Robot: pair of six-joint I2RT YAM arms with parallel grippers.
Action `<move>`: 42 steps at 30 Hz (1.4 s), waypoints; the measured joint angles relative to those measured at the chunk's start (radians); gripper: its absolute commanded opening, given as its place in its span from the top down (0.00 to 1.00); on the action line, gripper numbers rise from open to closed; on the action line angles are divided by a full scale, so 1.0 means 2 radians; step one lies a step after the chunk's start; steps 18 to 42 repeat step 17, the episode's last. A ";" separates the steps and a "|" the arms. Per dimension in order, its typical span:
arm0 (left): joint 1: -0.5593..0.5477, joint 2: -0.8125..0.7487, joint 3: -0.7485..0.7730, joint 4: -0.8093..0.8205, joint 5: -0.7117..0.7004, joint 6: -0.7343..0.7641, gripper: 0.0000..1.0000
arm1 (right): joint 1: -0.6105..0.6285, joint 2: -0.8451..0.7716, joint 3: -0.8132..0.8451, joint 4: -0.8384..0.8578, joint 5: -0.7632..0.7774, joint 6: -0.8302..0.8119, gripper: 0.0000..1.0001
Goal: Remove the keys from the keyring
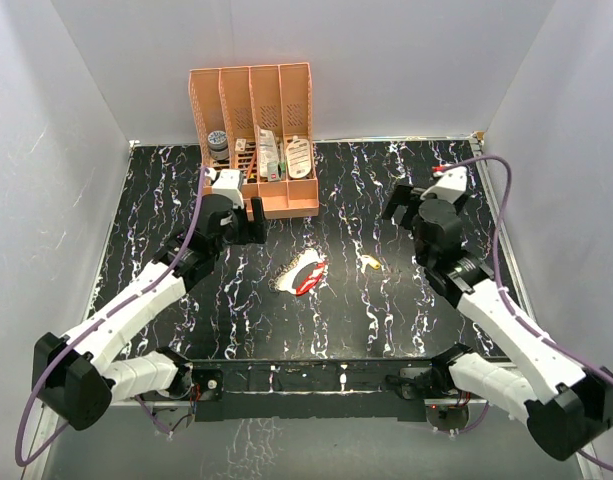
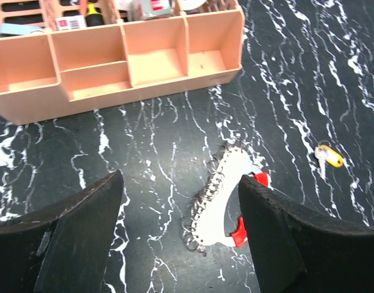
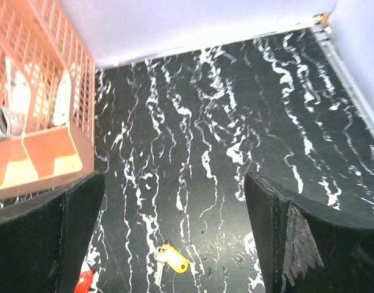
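Observation:
The keyring is a white oval tag with red ends, lying flat mid-table. Thin wire rings run along the left edge of the tag. A small key with a yellow fob lies apart on the table, right of the tag. It also shows in the left wrist view as the key and in the right wrist view as the key. My left gripper hovers open behind and to the left of the tag, holding nothing. My right gripper is wide open and empty, above and behind the key.
An orange rack with several small items stands at the back, close behind the left gripper. The right gripper is raised at the back right. White walls enclose the black marbled table.

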 measured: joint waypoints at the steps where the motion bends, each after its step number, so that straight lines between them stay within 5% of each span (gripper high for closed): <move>1: 0.000 -0.002 0.000 -0.002 -0.010 0.000 0.23 | 0.000 -0.016 -0.001 0.000 0.013 -0.004 0.02; 14: 0.000 -0.045 -0.019 -0.011 -0.072 0.004 0.18 | 0.000 -0.079 -0.035 0.013 0.116 -0.017 0.02; 42: 0.000 -0.056 -0.029 -0.010 -0.080 0.007 0.13 | 0.000 -0.076 -0.035 0.014 0.121 -0.017 0.02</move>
